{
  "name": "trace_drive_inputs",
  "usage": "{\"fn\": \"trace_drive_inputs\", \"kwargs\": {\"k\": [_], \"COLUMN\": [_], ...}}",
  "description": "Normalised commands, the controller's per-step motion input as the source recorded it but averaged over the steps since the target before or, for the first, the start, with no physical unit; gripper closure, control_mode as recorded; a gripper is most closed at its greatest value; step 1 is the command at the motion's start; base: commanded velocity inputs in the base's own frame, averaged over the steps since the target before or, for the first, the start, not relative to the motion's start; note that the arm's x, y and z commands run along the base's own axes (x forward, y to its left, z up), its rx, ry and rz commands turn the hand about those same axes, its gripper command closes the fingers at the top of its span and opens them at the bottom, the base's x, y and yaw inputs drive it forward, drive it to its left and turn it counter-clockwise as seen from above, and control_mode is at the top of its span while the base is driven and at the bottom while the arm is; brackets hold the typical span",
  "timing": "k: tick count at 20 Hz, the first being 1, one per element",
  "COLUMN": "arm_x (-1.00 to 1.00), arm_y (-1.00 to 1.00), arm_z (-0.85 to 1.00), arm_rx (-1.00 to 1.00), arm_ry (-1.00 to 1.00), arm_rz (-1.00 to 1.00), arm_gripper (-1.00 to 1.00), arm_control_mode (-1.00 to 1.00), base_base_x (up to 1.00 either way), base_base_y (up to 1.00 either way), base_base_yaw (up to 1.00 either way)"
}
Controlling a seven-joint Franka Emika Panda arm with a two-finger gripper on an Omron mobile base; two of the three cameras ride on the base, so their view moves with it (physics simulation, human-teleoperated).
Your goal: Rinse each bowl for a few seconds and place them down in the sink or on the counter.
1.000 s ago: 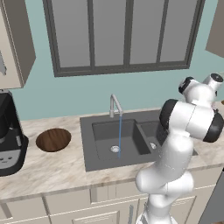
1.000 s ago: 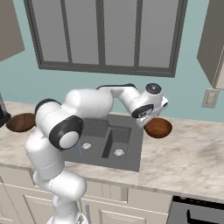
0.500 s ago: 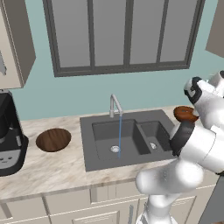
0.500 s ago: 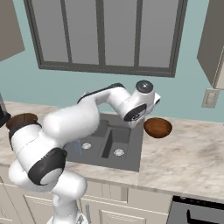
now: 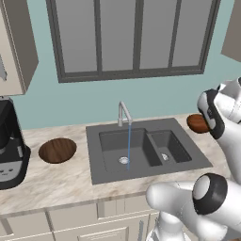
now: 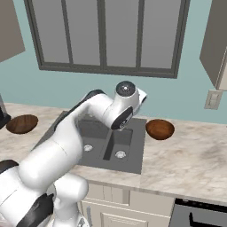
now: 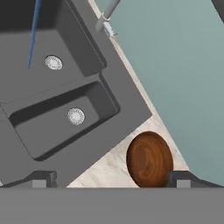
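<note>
A small kitchen: teal wall, a dark-framed window, and a long beige marble counter (image 5: 70, 181) over cream cabinet fronts. Set into the middle of the counter is a dark grey double-basin sink (image 5: 143, 149), each basin with a round metal drain. A thin stream of water (image 5: 128, 146) runs from the silver gooseneck faucet (image 5: 123, 113) at the sink's back edge into the larger, left basin.

At the counter's left end stands a black coffee machine (image 5: 10, 146). Just beside it, between machine and sink, a dark-brown wooden bowl (image 5: 57, 150) rests flat on the counter, well apart from the sink rim.

On the far side of the sink, the reddish wooden bowl (image 6: 159, 129) sits upright on the counter near the sink's right back corner, close to the wall, not touching the sink.

The white arm reaches across above the sink towards that bowl. In the hand view the gripper (image 7: 111, 179) hangs above the counter with its jaws spread wide and nothing between them; the reddish bowl lies below, near one fingertip (image 7: 183, 179).
</note>
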Motion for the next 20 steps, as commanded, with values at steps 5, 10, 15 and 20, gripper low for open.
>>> {"fn": "trace_drive_inputs", "kwargs": {"k": [5, 10, 15, 20], "arm_x": [-0.28, -0.25, -0.18, -0.15], "arm_y": [0.43, 0.39, 0.48, 0.6], "arm_z": [0.46, 0.45, 0.32, 0.15], "arm_rx": [-0.08, -0.07, -0.07, -0.05], "arm_ry": [-0.09, -0.07, -0.03, 0.0], "arm_rz": [0.11, 0.14, 0.15, 0.16], "arm_gripper": [-1.0, -1.0, -1.0, -1.0], "arm_control_mode": [-1.0, -1.0, -1.0, -1.0], "base_base_x": [0.0, 0.0, 0.0, 0.0], "base_base_y": [0.0, 0.0, 0.0, 0.0], "base_base_yaw": [0.0, 0.0, 0.0, 0.0]}}
